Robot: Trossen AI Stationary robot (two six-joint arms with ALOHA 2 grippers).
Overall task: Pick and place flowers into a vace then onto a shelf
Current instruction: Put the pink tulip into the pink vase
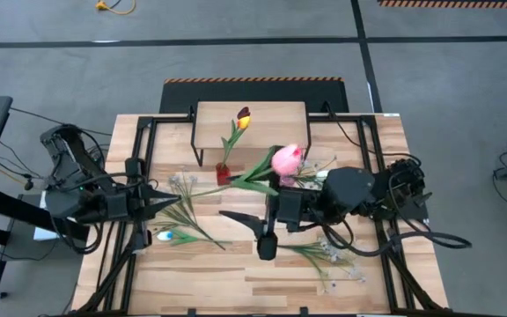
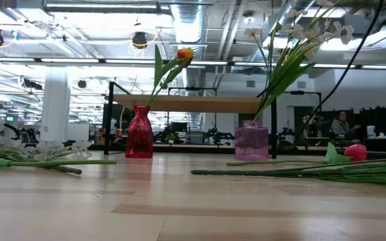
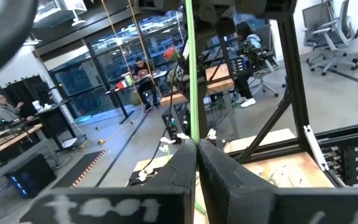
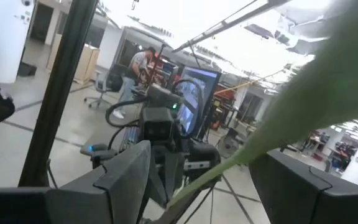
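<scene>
Flowers are spread over the bench [image 1: 236, 282]. A pink tulip [image 1: 286, 159] on a long green stem lies across the middle of the high view, its stem running left to the left hand [image 1: 172, 202]. That hand is closed on the stem: in the left wrist view the green stem [image 3: 189, 68] rises from between the pressed-together fingers [image 3: 225, 168]. The right hand [image 1: 246, 220] sits just right of centre, low in the high view, its fingers spread wide apart; in its own wrist view a green leaf [image 4: 303, 118] crosses the gap between the fingers [image 4: 126, 171], gripped by neither.

An orange and dark red tulip [image 1: 242, 118] stands in a red vase [image 2: 139, 132] at the upper middle of the high view, just in front of the shelf [image 1: 252, 121]. In the low view a purple vase [image 2: 252, 141] right of the red one holds a spray of small white blossoms [image 2: 300, 33]. More white sprays [image 1: 328, 257] lie loose at the lower right of the high view, and others [image 1: 181, 189] lie at centre left near the left hand.
</scene>
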